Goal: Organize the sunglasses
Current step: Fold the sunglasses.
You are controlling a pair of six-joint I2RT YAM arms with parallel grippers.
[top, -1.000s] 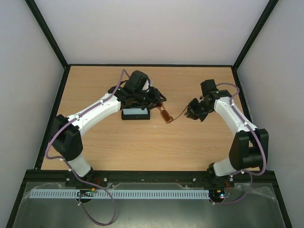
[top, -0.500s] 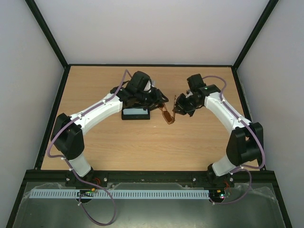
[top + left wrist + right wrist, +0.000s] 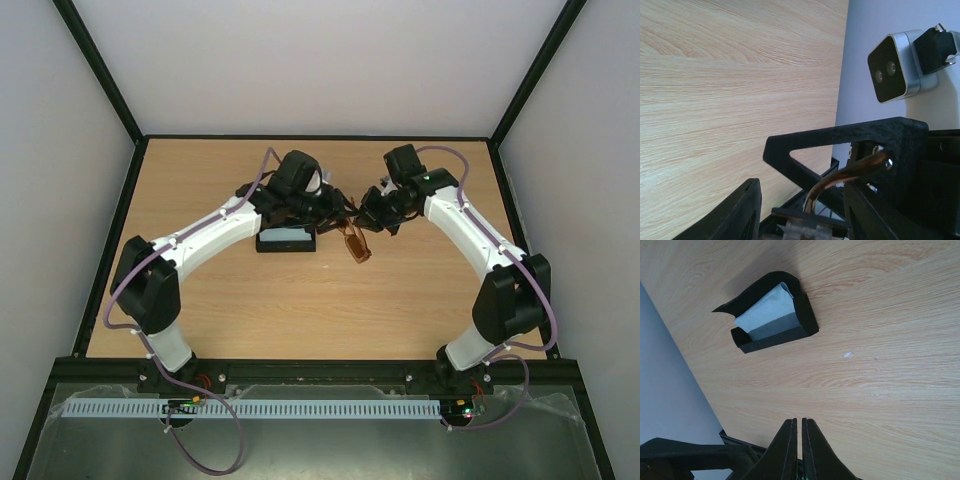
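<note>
top external view:
a: you've got the sunglasses between your two arms, just right of the black case, with the lenses tilted toward the near side of the surface. your left claw meets them at their far end. whether they clear the wood, you can't tell from above.
b: your right claw comes in from the other side, its tip just beside that same end of the frame. from up here you can't tell if it touches.
a: look at your left wrist view. your left fingers stand partly spread, with a bit of the frame lodged between them low in the picture, so that claw is pinching the sunglasses. one brown temple arm curves up out of the gap.
b: the tip of that temple arm ends against the black body of your right claw, under its triangular finger. above it you see the right wrist's camera facing you.
a: your right wrist view has the right fingers pressed together, with only a hairline slit between them and nothing showing in the slit.
b: so whether they nip the temple arm, you cannot tell from that view.
a: beyond those fingers you see the case lying open on the wood, with the light blue cloth tucked inside it and one corner poking past the rim.
b: your case and sunglasses sit near each other, not touching.
</note>
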